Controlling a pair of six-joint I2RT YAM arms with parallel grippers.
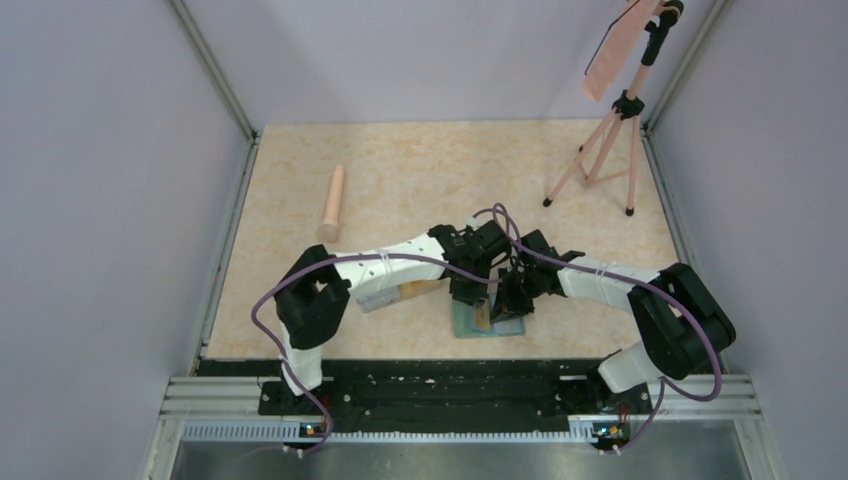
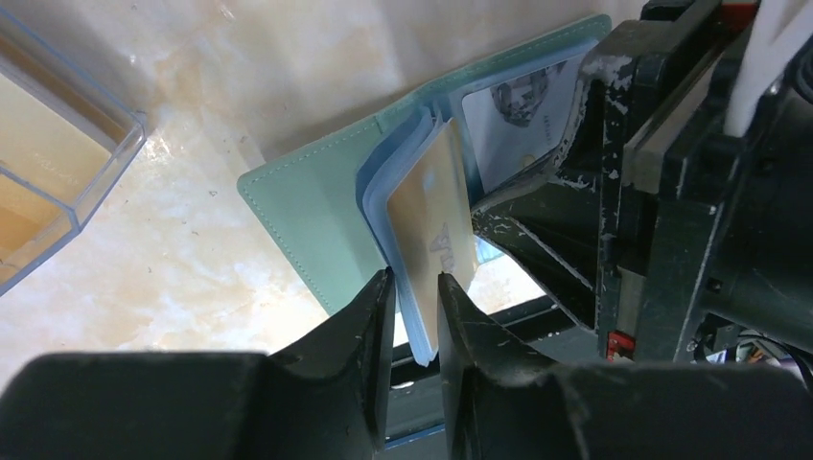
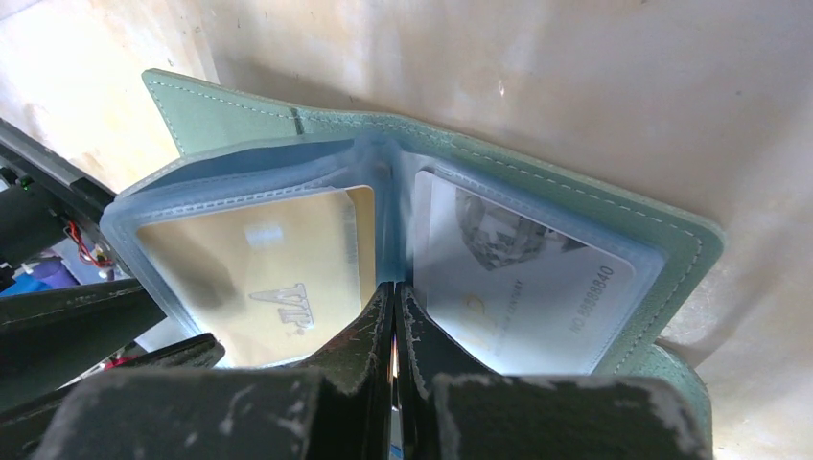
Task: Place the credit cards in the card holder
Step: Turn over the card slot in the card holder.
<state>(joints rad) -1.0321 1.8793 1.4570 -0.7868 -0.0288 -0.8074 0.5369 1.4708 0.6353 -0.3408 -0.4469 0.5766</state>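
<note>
At the near edge of the counter, about midway along it, a small muted-green folding card holder (image 1: 468,322) lies open with its cover flat and its pale blue see-through pocket pages (image 2: 376,172) fanned up. One raised page holds a yellow-orange plastic card (image 3: 259,264). The pocket against the right cover holds a whitish card with small print (image 3: 522,278). The left gripper (image 2: 414,295) has its black fingers (image 2: 369,321) narrowed around the lower edge of the raised pages, still partly open. The right gripper (image 3: 395,311) sits at the fold between the two cards with its fingers drawn almost together. A thin pale sliver shows between them, though I cannot tell whether a page is clamped there. Just left of the card holder, partly under the left arm, stands a clear rectangular plastic box (image 2: 123,134) – flat yellow-orange pieces lie inside it, too indistinct to tell as cards.
</note>
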